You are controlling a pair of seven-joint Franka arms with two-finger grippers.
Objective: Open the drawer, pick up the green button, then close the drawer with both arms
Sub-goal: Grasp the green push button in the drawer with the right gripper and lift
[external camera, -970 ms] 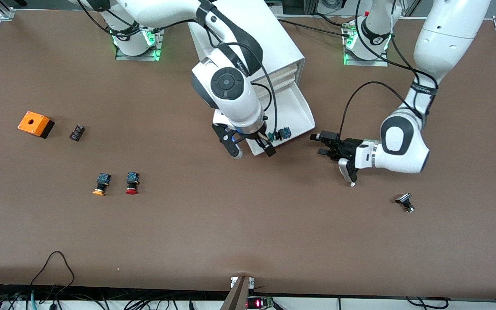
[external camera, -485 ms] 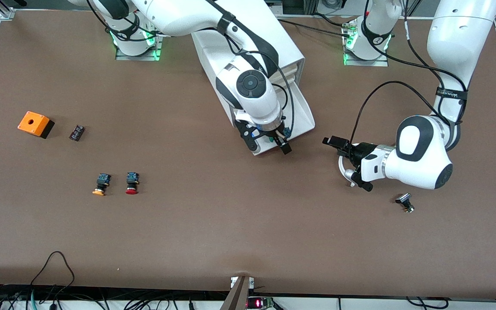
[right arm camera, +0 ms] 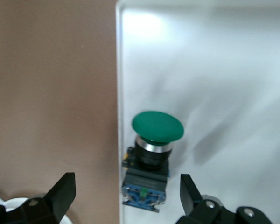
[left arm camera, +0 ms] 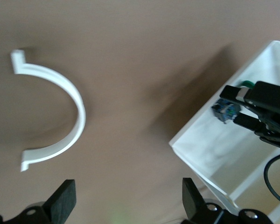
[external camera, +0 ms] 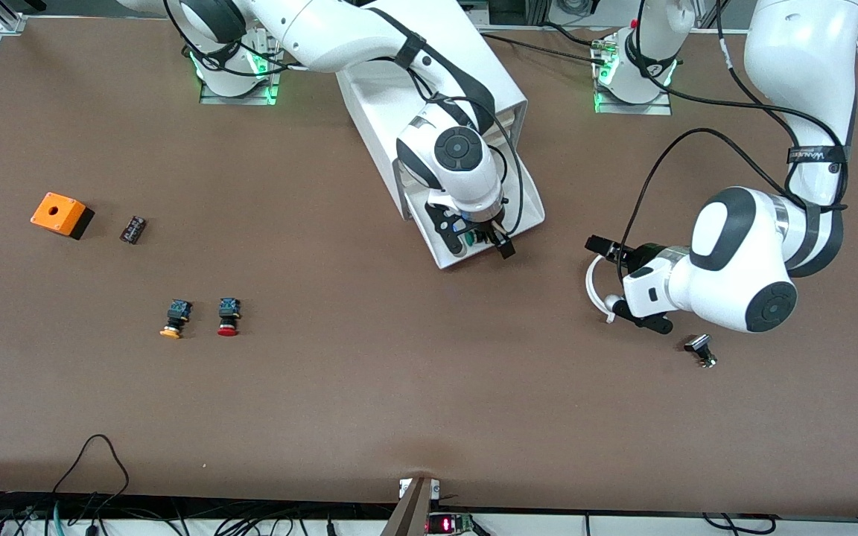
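Note:
The drawer [external camera: 532, 212] stands pulled out of the white cabinet [external camera: 492, 74]. The green-capped button [external camera: 472, 239] lies inside it against the front wall. In the right wrist view its green cap [right arm camera: 157, 126] and blue rear sit between my fingers, inside the drawer [right arm camera: 214, 70]. My right gripper [external camera: 481, 240] [right arm camera: 127, 191] is open over the button, not touching it. My left gripper [external camera: 623, 283] [left arm camera: 128, 196] is open and empty over bare table beside the drawer, toward the left arm's end. The left wrist view shows the drawer's corner [left arm camera: 200, 149], the button [left arm camera: 224, 111] and the right gripper [left arm camera: 266, 109].
A white curved strip [external camera: 591, 286] [left arm camera: 60, 116] lies on the table under the left gripper. A black and silver part [external camera: 700, 350] lies nearer the front camera. An orange-capped button [external camera: 174, 318], a red-capped button [external camera: 229, 317], an orange box [external camera: 61, 214] and a small black part [external camera: 132, 229] lie toward the right arm's end.
My right gripper has moved from the drawer's front edge to over the button inside it. My left arm has drawn back from the drawer toward its own end of the table.

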